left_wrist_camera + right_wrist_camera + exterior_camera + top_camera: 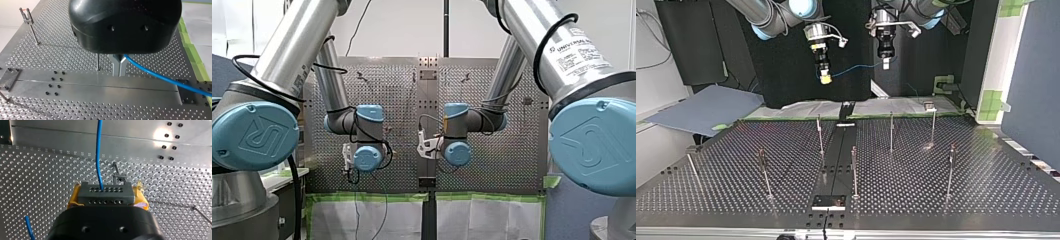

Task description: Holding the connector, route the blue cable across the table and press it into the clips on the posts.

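Desk [916, 192]: perforated metal.
Green tape [367, 197]: borders white sheets [337, 220], front view's 6 o'clock.
Blue-grey board [706, 107]: top view's 9 o'clock.

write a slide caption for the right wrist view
Yellow-padded right gripper clamps the grey perforated connector, thin blue cable running ahead.

My left tool [119, 73] hangs over the perforated tabletop [62, 47], its metal fingers pinched together on the blue cable [155, 74], which trails away toward the green tape [192, 51] at the tabletop's edge. A thin post [97, 62] stands just beside the fingers. A clip-topped post [33, 35] stands well apart from them.
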